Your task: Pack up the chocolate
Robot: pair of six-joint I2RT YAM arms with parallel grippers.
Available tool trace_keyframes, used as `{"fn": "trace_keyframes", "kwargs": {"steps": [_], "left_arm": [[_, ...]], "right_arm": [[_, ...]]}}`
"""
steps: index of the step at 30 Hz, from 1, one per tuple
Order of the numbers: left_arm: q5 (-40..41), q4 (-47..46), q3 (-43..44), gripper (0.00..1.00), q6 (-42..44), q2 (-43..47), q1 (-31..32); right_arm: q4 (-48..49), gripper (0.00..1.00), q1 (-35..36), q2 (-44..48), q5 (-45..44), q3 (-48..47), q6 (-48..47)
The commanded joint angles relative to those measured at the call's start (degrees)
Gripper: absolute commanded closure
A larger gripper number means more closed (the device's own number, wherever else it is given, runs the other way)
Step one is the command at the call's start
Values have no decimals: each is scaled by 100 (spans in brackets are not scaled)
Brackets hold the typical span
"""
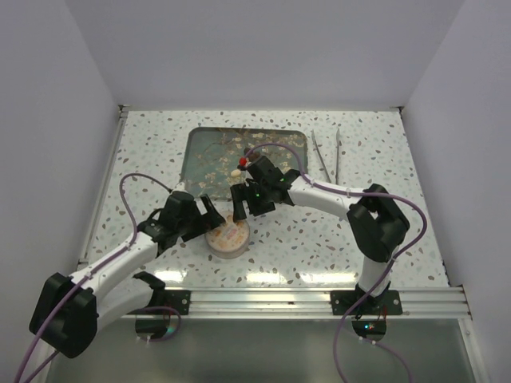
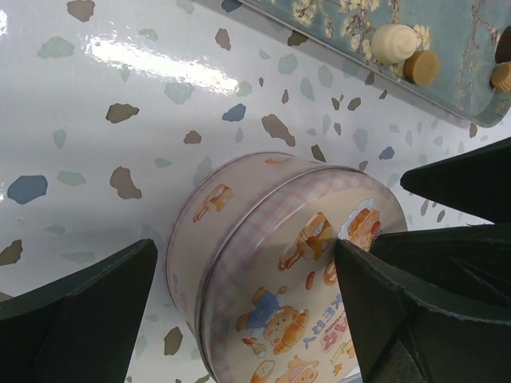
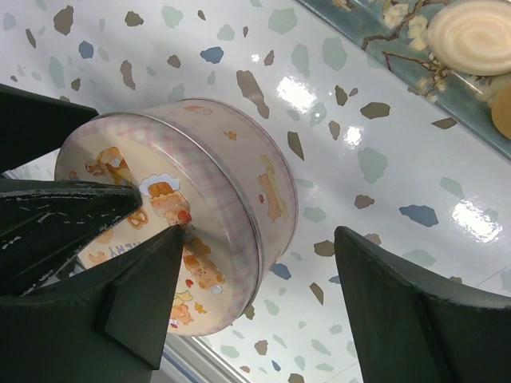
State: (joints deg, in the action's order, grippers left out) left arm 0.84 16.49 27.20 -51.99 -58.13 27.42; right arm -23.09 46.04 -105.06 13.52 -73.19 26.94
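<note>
The pink round tin with bear pictures stands lidded near the table's front. My left gripper is open and straddles the tin: one finger stands clear of its side and the other reaches over the lid. My right gripper is also open, with one finger over the lid of the tin and the other above bare table. Chocolate lies on the teal floral tray: a cream-white piece beside a caramel one, and a cream swirl.
Metal tongs lie right of the tray. A small red object is part of the right arm at its wrist. White walls enclose the speckled table, and an aluminium rail runs along its front edge.
</note>
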Motion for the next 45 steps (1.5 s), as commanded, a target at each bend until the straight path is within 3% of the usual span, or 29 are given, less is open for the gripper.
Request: {"fn": "trace_keyframes", "kwargs": {"steps": [1,17,25,30,35,38,42,45], "left_arm": [[48,285,-364,3,83,47,-193],[-234,-260,-725,2,391,583,-255],[179,-164,249,0,934,873,-255],[636,337,1014,0,1340,838,-325],[681,557,1437,0,1876,777,-1184],[225,557,1472,0,2192,619,-2177],[-959,478,1612,0,2622,321,-3985],[-964,592,2076,0,2982,180,-4289]], "right_arm": [[-319,21,-16,55,-543,-73,-233],[-266,21,-16,239,-499,-46,-198],[-353,20,-8,722,-420,-336,-171],[-573,19,-121,1223,-885,-442,-285],[-539,18,-832,1855,-921,188,-312],[-512,18,-1623,2286,-860,716,-426],[-687,18,-2825,2804,-842,1043,-777],[-942,18,-3406,3200,-851,1043,-1050]]}}
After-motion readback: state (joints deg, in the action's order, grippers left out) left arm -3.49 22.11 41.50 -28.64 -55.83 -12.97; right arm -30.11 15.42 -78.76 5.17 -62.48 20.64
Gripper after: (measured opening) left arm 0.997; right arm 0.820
